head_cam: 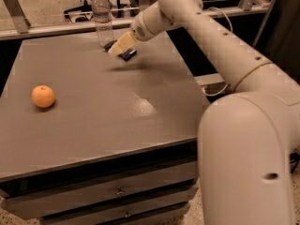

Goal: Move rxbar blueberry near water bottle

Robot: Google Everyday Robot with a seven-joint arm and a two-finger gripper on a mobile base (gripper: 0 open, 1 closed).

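The water bottle (101, 16), clear with a white cap, stands at the table's back edge. My gripper (120, 47) is just right of the bottle's base, low over the table. It is open above the rxbar blueberry (127, 55). The bar's dark navy wrapper sticks out on both sides of the tan fingers (123, 42). The bar is close to the bottle, about a hand's width from it. I cannot tell whether the bar touches the table.
An orange (43, 96) lies on the left side of the grey table (93, 125). My arm (220, 41) reaches in from the right over the table's back right corner. Drawers sit below the front edge. A metal rail runs behind the table.
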